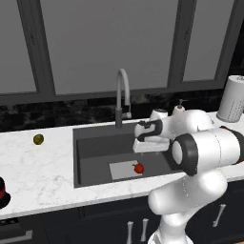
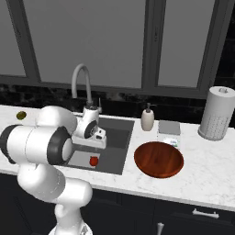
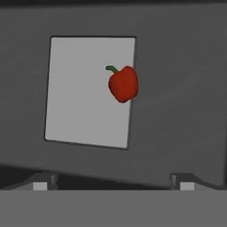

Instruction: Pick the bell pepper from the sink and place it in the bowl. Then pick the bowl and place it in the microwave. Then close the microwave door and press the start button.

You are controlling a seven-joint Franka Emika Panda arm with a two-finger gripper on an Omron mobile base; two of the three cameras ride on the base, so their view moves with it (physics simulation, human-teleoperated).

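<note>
- The robot's two-finger gripper (image 3: 113, 181) hangs over the dark grey rectangular sink (image 1: 95, 152), jaws spread wide and empty.
- Below it, the small red bell pepper (image 3: 123, 84) lies on the basin floor, unpicked.
- Off to its side, the wide reddish-brown bowl (image 2: 159, 159) waits empty; every step remains.

The lighting was even and flat, typical of a rendering, with no clear source. The white counter (image 1: 43, 167) read bright while the backsplash (image 1: 57, 116) behind it stayed dark. The sink (image 1: 95, 157) was dim grey, its pale floor panel (image 3: 88, 91) the lightest part. A soft dark band of shadow crossed the sink floor below that panel in the hand view. The bell pepper (image 3: 123, 84) showed sharp edges there; in both base views it looked small and slightly soft. No glare or edge distortion appeared.
</note>
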